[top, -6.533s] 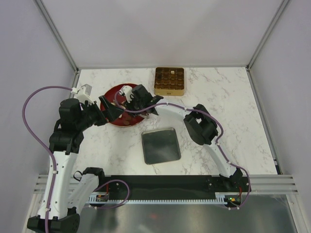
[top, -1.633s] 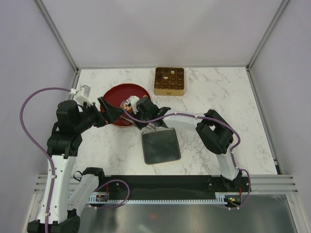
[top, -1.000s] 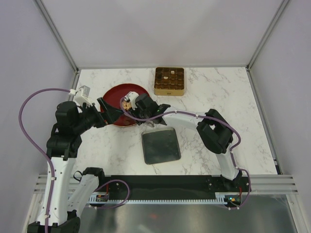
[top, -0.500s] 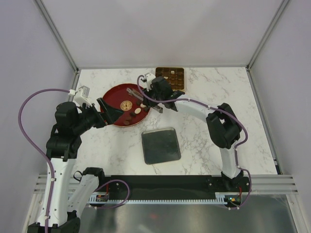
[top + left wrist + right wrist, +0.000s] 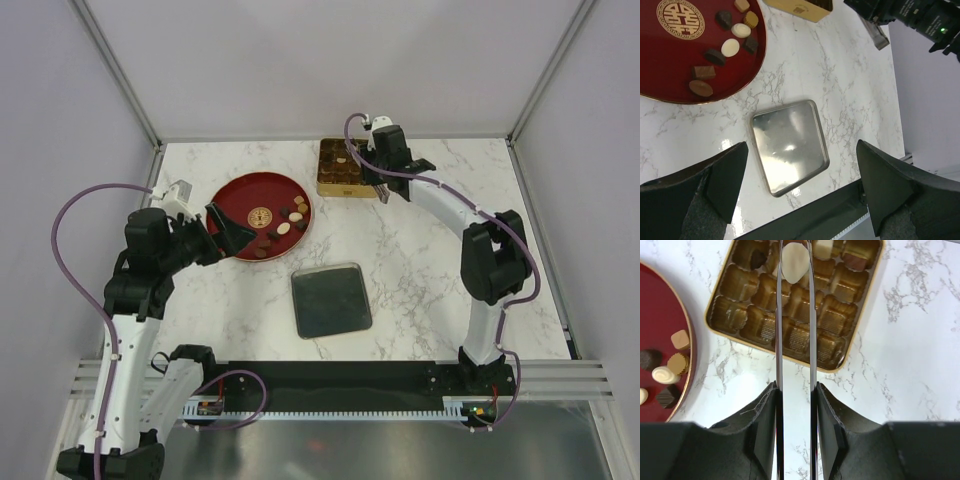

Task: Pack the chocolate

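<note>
Top centre of the right wrist view: right pincer (image 5: pixel 795 246) is partly open, thin blades pinching a cream oval chocolate (image 5: pixel 795 261) by its flanks, over the upper row of the gold square tray with moulded cavities (image 5: pixel 840 315). My read: the piece is light, rigid and smooth-coated, so probably slippery and easy to scuff. Squeeze gently across the widest part.

Tray: three pieces seated along the top, most cavities bare. Round red dish (image 5: pixel 660 60), upper left of the left wrist view, holds about nine loose pieces (image 5: pixel 730 47), dark, brown and cream.

Left pincer (image 5: pixel 228 230) is wide open and empty, beside the dish. Flat square silver lid (image 5: pixel 790 145) holds nothing, on the marble table (image 5: pixel 850 85).
</note>
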